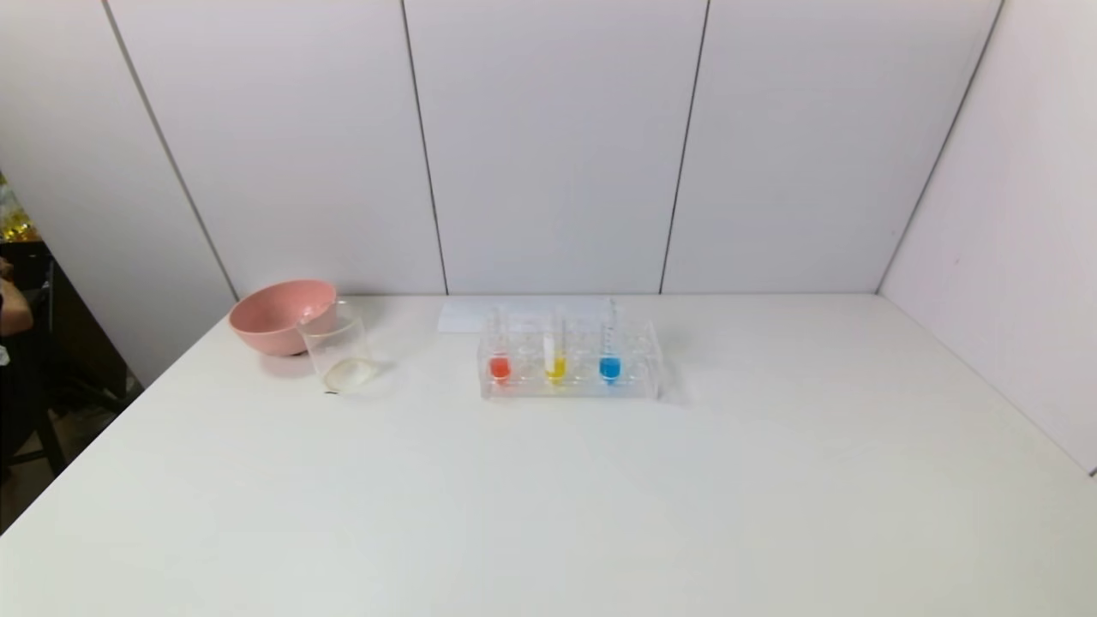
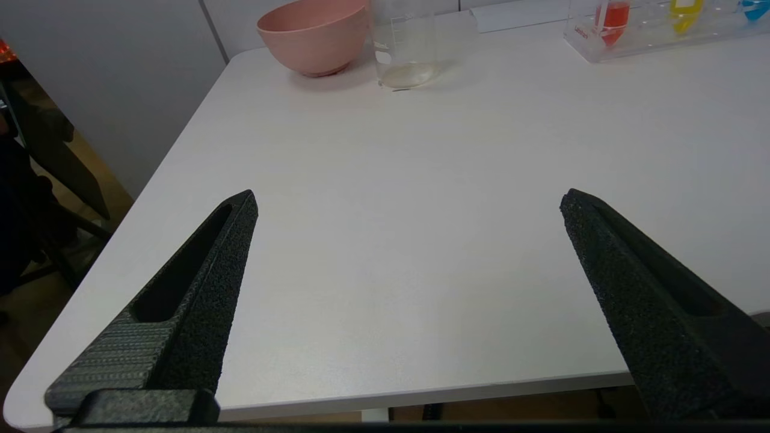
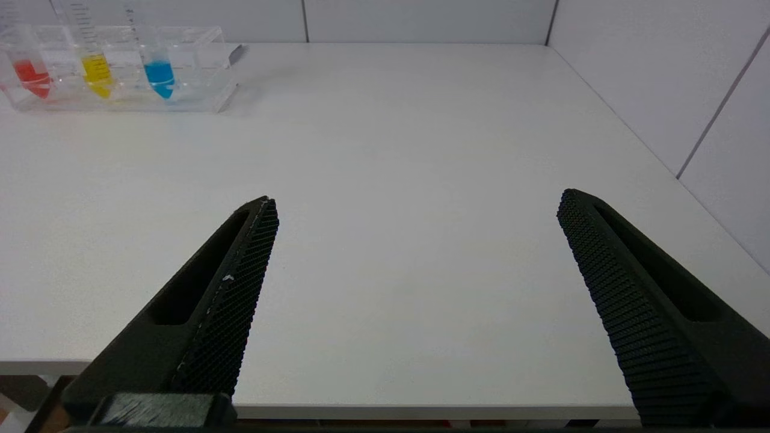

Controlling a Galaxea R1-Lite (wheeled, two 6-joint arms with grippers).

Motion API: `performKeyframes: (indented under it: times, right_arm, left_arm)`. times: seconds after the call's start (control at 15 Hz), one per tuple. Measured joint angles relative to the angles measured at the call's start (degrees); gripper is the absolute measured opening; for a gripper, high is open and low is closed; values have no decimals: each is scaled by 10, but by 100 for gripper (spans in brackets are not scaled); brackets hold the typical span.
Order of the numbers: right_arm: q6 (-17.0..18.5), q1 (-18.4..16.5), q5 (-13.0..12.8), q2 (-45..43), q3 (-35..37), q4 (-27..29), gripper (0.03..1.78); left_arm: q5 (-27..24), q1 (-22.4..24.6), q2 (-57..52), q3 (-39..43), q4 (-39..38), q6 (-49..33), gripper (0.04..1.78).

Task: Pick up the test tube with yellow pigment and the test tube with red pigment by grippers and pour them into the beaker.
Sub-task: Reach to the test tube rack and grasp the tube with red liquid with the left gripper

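The white table (image 1: pixel 548 497) fills most of the head view. Toward its far left sits the pink bowl (image 1: pixel 281 315), and the beaker (image 1: pixel 338 346) stands just beside it, in front and to the right. Near the middle of the far side stands the clear rack (image 1: pixel 569 360), holding three upright tubes in a row: the red tube (image 1: pixel 500 351) on the left, the yellow tube (image 1: pixel 554 351) in the middle, the blue tube (image 1: pixel 609 347) on the right. The left gripper (image 2: pixel 409 201) and the right gripper (image 3: pixel 415 201) hang at the near edge, well apart from the rack, each with its fingers spread wide and nothing between them.
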Motion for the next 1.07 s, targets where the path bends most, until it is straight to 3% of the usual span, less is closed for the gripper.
performKeyframes:
  times: [1.07]
  right_arm:
    - [0, 0, 0, 0, 0, 0, 170]
  left_arm:
    - [0, 0, 0, 0, 0, 0, 176]
